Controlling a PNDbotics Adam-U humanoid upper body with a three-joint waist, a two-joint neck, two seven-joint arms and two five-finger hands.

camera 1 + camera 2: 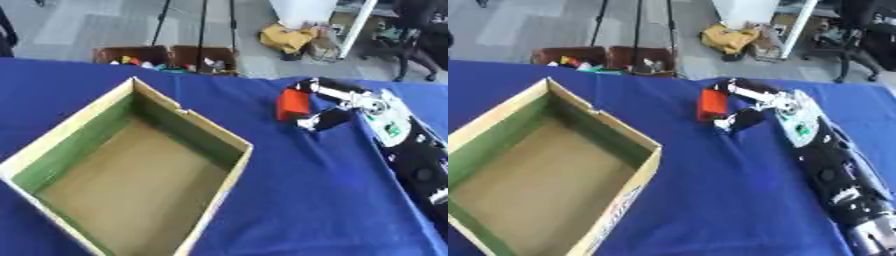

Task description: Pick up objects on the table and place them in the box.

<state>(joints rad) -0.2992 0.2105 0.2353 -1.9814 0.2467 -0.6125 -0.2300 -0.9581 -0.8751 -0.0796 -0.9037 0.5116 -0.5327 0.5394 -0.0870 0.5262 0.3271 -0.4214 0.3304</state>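
The robot's right hand (337,107) reaches across the blue-draped table (297,200) and holds its spread fingers around a small orange-red block (293,104), the only loose object visible on the cloth. The upper fingers (325,89) curl over the block's top from the far side while the thumb (317,121) comes in beneath it on the near side, so the block sits in the gap between them, at the hand's leftward tip. The block looks roughly like a cube; whether it has left the cloth cannot be told from here.

The open cardboard box (214,130), green on its inner walls and bare brown on its floor, lies to the robot's left of the block and nearer the robot, well apart from the hand, with a strip of blue cloth between them. Its interior looks empty. From the way things lie, the coming move turns on that leftward gap: the hand has to carry the block sideways and clear the box's near right-hand wall before lowering it inside.

The right arm, black with silver joints, stretches in from the lower right, and is plainly the one on the job. The left hand shows in neither view. Beyond the far edge of the table, two brown bins (171,57) of mixed items stand on the floor.
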